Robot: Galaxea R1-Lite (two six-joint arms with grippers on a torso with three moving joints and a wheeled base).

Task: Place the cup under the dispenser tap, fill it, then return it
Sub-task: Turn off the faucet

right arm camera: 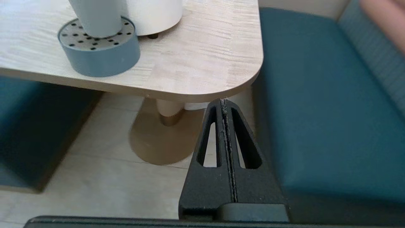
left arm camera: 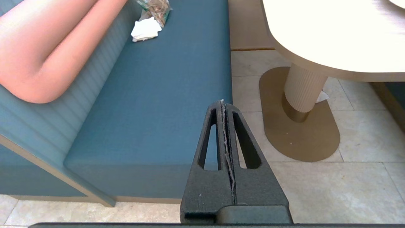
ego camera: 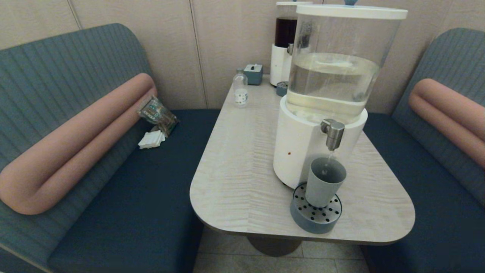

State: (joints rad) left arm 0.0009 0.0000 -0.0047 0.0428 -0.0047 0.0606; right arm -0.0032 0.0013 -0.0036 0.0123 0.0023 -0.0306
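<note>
The grey-blue cup [ego camera: 324,182] stands upright on the perforated drip tray [ego camera: 315,214], straight below the brushed-metal dispenser tap [ego camera: 333,133]. A thin stream falls from the tap into the cup. In the right wrist view the cup [right arm camera: 95,15] shows only by its lower part, on the drip tray [right arm camera: 99,47]. My right gripper [right arm camera: 224,102] is shut and empty, low beside the table's near right corner. My left gripper [left arm camera: 223,103] is shut and empty, low over the floor by the left bench. Neither arm shows in the head view.
The large dispenser [ego camera: 326,94] stands on the light wood table [ego camera: 242,167]. Behind are a slim dispenser with dark liquid [ego camera: 285,41], a small clear bottle [ego camera: 240,88] and a small teal box [ego camera: 253,74]. Blue benches [ego camera: 132,189] flank the table; a packet and napkins [ego camera: 155,121] lie on the left one.
</note>
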